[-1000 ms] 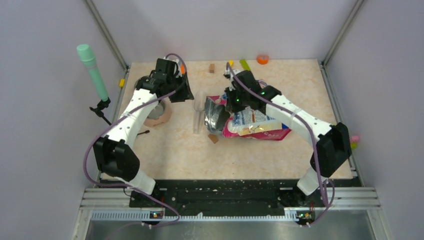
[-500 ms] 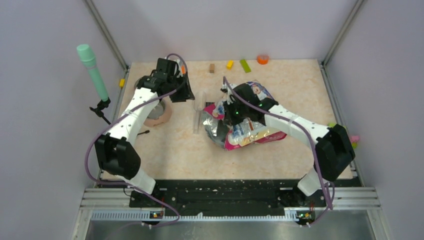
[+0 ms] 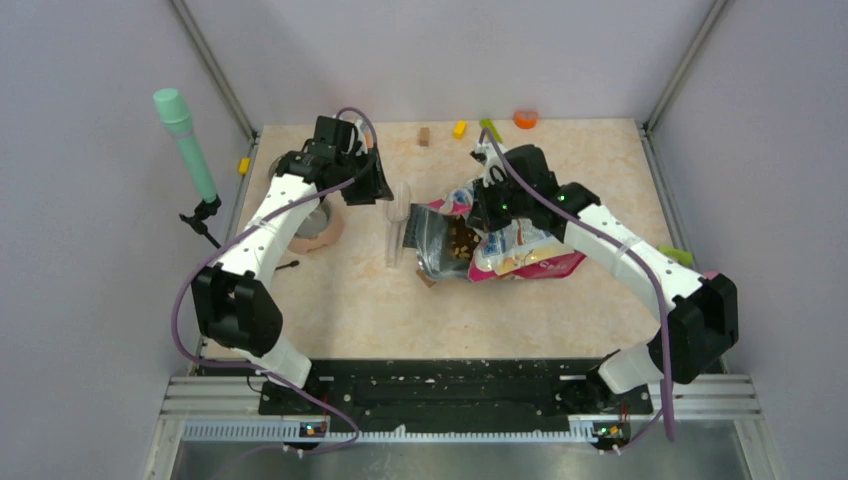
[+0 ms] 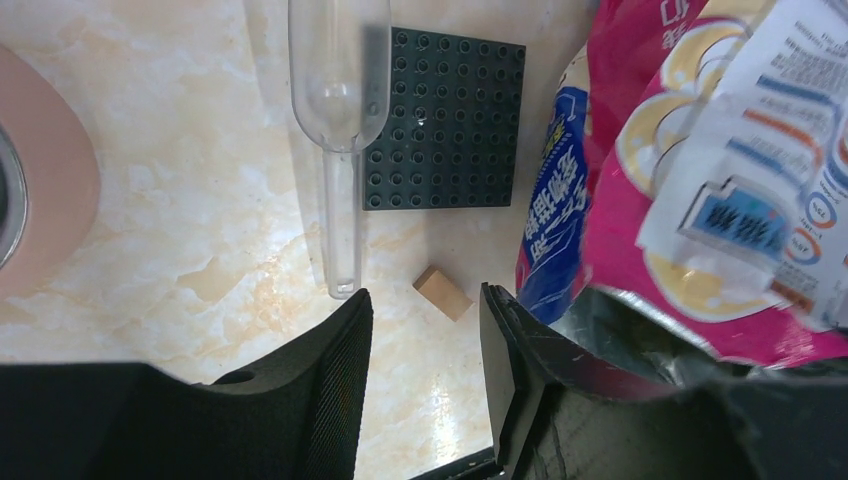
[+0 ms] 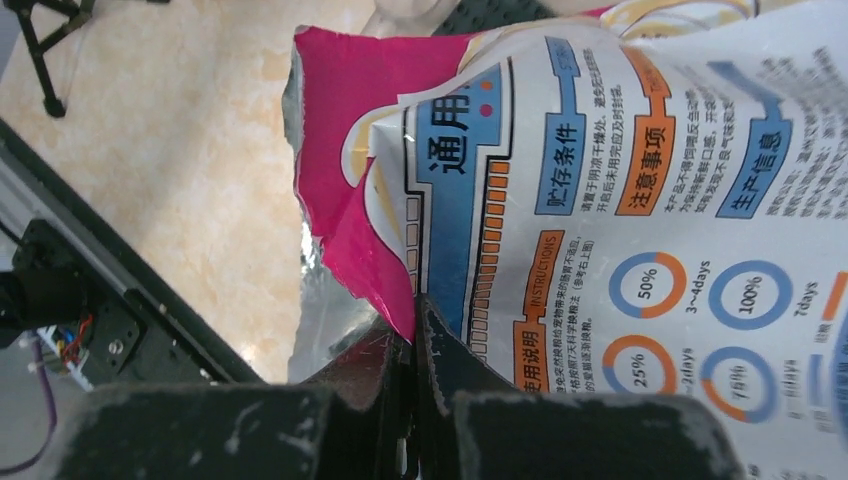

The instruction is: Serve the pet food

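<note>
Kibble (image 3: 461, 240) lies unserved inside the opened bag (image 5: 640, 200) pinched by right fingers (image 5: 455, 375); left fingers (image 4: 325, 370) spread, empty, near the scoop (image 4: 340, 100).

— Where's the left arm (image 3: 268, 215)?

— It runs from its base at the near edge up the left side of the table (image 3: 350, 290). The wrist is turned in toward the middle, not far from the far-left corner. The left gripper (image 4: 425, 297) points down at the tabletop, with its fingers (image 4: 330, 350) standing apart and a clear gap between them.

— And the right arm (image 3: 610, 235)?

— Its elbow hangs out by the right edge. The forearm slants across toward the far middle, and a green light shows on the wrist.

— Its jaws?

— The right gripper (image 5: 415, 312) is pressed tight together, pinching the torn edge of the pet food bag (image 5: 620, 200).
</note>
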Controlling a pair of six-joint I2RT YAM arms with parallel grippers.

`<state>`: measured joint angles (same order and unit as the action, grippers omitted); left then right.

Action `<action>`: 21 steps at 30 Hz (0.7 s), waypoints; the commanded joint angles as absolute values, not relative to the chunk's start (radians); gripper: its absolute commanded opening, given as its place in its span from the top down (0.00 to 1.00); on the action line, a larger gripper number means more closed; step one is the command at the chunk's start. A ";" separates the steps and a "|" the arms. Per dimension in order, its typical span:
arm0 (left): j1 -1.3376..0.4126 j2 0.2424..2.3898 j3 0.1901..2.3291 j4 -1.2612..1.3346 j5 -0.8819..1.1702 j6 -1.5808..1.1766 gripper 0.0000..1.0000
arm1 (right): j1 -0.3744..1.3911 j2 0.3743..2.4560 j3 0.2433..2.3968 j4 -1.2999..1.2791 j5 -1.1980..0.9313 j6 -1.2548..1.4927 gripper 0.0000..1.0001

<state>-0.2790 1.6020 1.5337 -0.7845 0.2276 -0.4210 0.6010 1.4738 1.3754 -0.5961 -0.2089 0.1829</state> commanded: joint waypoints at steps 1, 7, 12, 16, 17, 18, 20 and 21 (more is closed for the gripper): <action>-0.274 1.583 1.529 -0.764 0.229 -0.416 0.52 | 0.612 1.417 1.184 -0.517 -0.312 0.235 1.00; -0.276 1.571 1.395 -0.703 0.177 -0.408 0.51 | 0.625 1.398 1.161 -0.536 -0.263 0.242 1.00; -0.290 1.563 1.249 -0.611 0.170 -0.371 0.53 | 0.623 1.429 1.238 -0.553 -0.223 0.234 1.00; -0.289 1.564 1.222 -0.598 0.107 -0.400 0.55 | 0.624 1.444 1.275 -0.530 -0.215 0.261 1.00; -0.291 1.569 1.218 -0.602 0.111 -0.405 0.55 | 0.623 1.447 1.281 -0.524 -0.217 0.265 1.00; -0.294 1.568 1.199 -0.581 0.120 -0.412 0.54 | 0.623 1.450 1.289 -0.519 -0.218 0.270 1.00; -0.305 1.535 1.126 -0.467 0.119 -0.439 0.33 | 0.623 1.460 1.304 -0.513 -0.220 0.270 1.00; -0.310 1.517 1.080 -0.398 0.121 -0.444 0.12 | 0.623 1.464 1.311 -0.511 -0.219 0.270 1.00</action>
